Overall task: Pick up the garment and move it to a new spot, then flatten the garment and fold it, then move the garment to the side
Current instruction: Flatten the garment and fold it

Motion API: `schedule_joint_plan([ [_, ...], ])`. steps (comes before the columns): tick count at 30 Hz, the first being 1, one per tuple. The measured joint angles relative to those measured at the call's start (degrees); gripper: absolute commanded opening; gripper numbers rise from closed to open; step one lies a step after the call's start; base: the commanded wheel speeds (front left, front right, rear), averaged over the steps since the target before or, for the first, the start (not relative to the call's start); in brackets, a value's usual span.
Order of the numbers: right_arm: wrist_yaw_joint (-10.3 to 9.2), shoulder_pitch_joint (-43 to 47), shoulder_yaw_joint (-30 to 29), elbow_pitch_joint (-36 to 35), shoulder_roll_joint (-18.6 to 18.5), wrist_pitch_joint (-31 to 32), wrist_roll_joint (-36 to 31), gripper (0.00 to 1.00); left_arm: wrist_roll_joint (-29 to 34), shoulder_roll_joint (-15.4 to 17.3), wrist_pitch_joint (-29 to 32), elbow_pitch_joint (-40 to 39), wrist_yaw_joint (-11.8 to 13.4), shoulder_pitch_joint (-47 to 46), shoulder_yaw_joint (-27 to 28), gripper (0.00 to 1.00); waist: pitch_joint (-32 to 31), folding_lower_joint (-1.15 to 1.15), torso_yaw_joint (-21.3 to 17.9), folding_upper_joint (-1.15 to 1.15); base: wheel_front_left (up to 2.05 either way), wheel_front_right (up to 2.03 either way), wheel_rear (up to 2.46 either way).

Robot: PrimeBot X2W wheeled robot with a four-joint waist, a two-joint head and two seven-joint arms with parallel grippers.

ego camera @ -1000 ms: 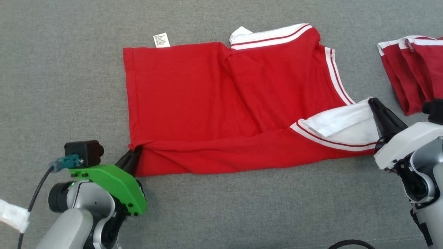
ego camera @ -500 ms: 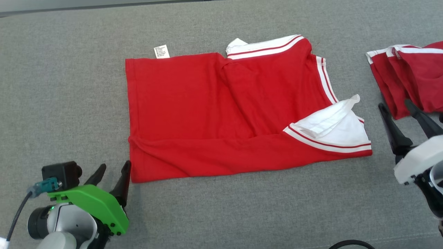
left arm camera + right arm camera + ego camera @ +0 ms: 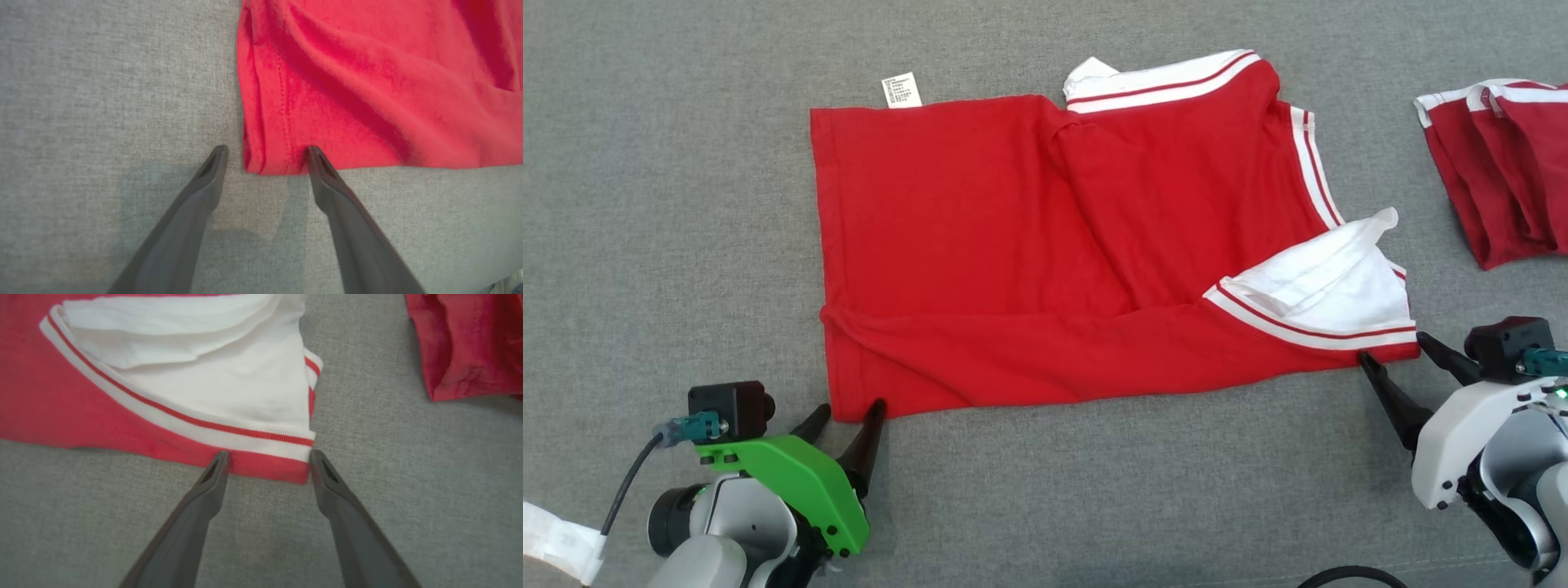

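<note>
A red garment (image 3: 1013,245) with white striped trim lies spread on the grey surface, its near edge folded over. A white-lined flap (image 3: 1331,290) is turned up at its right end. My left gripper (image 3: 849,408) stands open at the garment's near left corner (image 3: 265,159), one fingertip (image 3: 312,153) touching the hem, the other on the bare surface. My right gripper (image 3: 1392,347) is open at the near right corner (image 3: 282,469), its fingertips (image 3: 220,459) straddling the red hem below the white striped band.
A second stack of folded red garments (image 3: 1503,163) with white trim lies at the far right, seen too as a red bundle (image 3: 466,347). The grey fabric surface (image 3: 1094,506) stretches bare in front of the garment and to its left.
A second ago both grippers were shut on the ends of the folded-over part, farther back; they let go and drew back, then came forward again, open, to the garment's near corners. The camera shifted in between.
</note>
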Motion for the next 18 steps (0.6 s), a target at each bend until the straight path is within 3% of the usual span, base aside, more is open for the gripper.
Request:
schedule_joint_plan([
  [5, -0.01, -2.68, 1.53, 2.68, 0.11, -0.69, 1.58, 1.00, -0.71, -1.47, 0.02, 3.47, -1.80, -2.25, -0.35, 1.00, 0.11, 0.00, 0.74, 0.00, 0.00, 0.00, 0.00],
  [6, -0.01, -3.10, 1.79, 3.10, 0.10, -0.83, 2.14, 0.87, -0.75, -1.56, 0.11, 4.05, -2.15, -2.57, -0.51, 1.00, -0.01, 0.00, 0.81, 0.00, 0.00, 0.00, 0.00],
  [7, -0.01, -3.46, 2.04, 3.46, 0.00, -0.83, 2.44, 0.47, -0.79, -1.62, 0.51, 4.59, -2.57, -2.94, -0.77, 0.79, -0.12, 0.00, 0.87, 0.00, 0.00, 0.00, 0.00],
  [8, -0.01, -3.73, 2.33, 3.78, -0.25, -0.85, 2.79, 0.36, -0.93, -1.64, 0.58, 5.06, -3.27, -3.32, -1.03, 0.35, -0.22, 0.00, 0.94, 0.00, 0.00, 0.00, 0.00],
  [9, -0.01, -3.93, 2.32, 4.23, -0.36, -0.88, 3.42, 0.12, -1.37, -1.94, 0.58, 5.49, -4.00, -3.56, -1.10, 0.00, -0.33, 0.00, 1.00, 0.00, 0.00, 0.00, 0.00],
  [10, -0.01, -4.21, 2.35, 4.61, -0.42, -0.91, 4.00, 0.00, -2.08, -2.18, 0.74, 5.89, -4.88, -3.81, -1.08, 0.00, -0.45, 0.00, 1.06, 0.00, 0.00, 0.00, 0.00],
  [15, -0.01, -4.94, 2.44, 6.15, -1.38, -0.82, 6.83, 0.00, -3.77, -2.68, 1.55, 7.43, -7.93, -4.38, -1.70, 0.00, -1.39, 0.00, 1.33, 0.01, 0.00, 0.00, 0.00],
  [18, -0.01, -5.40, 2.35, 5.87, -2.60, -0.24, 8.48, 0.00, -3.78, -0.96, 2.34, 6.23, -8.47, -4.09, -1.79, 0.00, -2.24, 0.00, 1.29, 0.01, 0.00, 0.00, 0.00],
])
